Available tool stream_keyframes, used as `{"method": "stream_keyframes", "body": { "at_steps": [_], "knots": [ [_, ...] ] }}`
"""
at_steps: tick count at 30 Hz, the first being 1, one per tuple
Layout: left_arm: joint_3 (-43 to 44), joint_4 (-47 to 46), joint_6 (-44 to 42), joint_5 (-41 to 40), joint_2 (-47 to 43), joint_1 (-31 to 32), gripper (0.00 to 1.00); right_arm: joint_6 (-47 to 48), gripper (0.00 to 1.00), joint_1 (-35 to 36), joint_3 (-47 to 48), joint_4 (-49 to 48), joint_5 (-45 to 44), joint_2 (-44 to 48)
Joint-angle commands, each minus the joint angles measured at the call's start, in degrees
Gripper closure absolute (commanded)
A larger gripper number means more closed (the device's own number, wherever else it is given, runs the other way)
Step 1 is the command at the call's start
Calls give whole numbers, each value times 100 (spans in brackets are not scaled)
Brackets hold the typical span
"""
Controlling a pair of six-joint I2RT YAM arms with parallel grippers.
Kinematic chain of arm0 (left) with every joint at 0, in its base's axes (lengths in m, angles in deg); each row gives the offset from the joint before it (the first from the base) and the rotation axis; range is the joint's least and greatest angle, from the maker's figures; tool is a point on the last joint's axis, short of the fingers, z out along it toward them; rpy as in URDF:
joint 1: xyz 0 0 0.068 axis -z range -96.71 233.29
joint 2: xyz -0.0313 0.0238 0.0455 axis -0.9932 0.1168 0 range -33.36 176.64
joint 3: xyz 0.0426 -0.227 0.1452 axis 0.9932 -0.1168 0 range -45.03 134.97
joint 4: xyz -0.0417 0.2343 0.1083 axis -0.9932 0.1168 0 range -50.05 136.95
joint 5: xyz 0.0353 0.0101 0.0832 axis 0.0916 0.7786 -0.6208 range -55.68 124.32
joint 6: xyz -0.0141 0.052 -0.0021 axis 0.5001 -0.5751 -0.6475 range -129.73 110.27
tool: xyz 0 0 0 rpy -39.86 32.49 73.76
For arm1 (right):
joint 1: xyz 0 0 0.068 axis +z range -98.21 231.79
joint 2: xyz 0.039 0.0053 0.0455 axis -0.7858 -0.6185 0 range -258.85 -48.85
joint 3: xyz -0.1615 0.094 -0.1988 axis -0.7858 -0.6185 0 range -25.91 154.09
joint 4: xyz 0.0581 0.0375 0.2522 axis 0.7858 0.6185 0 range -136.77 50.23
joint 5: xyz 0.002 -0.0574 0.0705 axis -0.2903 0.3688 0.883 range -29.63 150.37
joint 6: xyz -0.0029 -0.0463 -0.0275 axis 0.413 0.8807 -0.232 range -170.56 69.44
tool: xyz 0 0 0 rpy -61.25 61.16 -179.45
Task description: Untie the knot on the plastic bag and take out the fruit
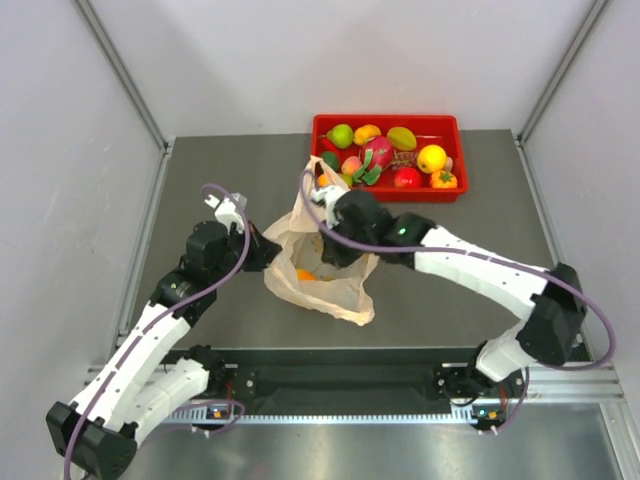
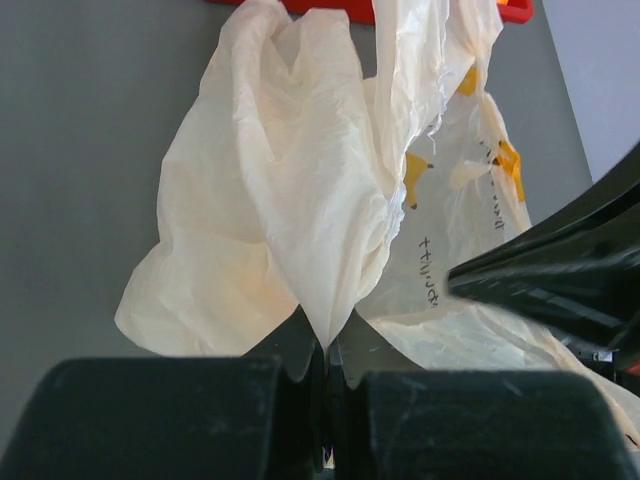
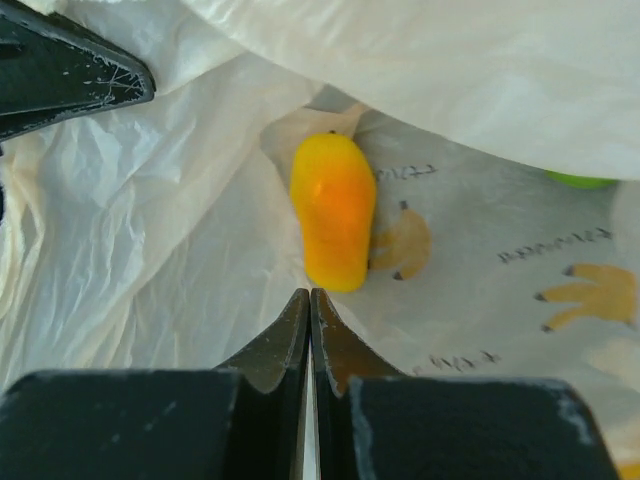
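The plastic bag [image 1: 335,292] lies crumpled mid-table with its mouth open; no knot shows. My left gripper [image 1: 268,250] is shut on a fold of the bag's left edge [image 2: 320,250], jaws pinched on the plastic [image 2: 328,348]. My right gripper [image 1: 336,256] reaches into the bag's mouth. Its jaws [image 3: 310,296] are shut with nothing seen between them, just short of an orange-yellow fruit [image 3: 333,210] lying on the bag's inner wall. That fruit shows through the bag's open mouth from above [image 1: 305,274]. A green fruit [image 3: 580,180] peeks out under a fold.
A red tray [image 1: 385,119] at the back holds several toy fruits [image 1: 432,158]; one bag handle [image 1: 318,172] rises next to its left corner. The right gripper's black finger [image 2: 545,280] crosses the left wrist view. A black part [image 3: 60,70] of the left gripper shows top left.
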Motion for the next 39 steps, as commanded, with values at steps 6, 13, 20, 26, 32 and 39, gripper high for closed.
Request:
{"method": "stream_keyframes", "body": {
  "at_steps": [6,13,20,26,32,39],
  "knots": [
    [-393,494,492,-449,-626,-27,100,-286,100,874,-525,-1306,-875,-935],
    [-367,1197,923,-1169,-899,-27,100,-392,100,1471,-402,-1297,117,-1367],
    [-420,1426,1011,-1319,-1101,-27,100,-717,100,1727,-895,-1834,1821,-1068],
    [-534,1400,1020,-1170,-1233,-27,100,-603,68,1701,-166,-1062,378,-953],
    [-525,1427,976,-1100,-1269,-27,100,-577,25,1631,643,-516,-1302,-1111],
    [-481,1532,932,-1126,-1339,-27,100,-656,21,1288,872,-411,-2017,-1409]
  ]
}}
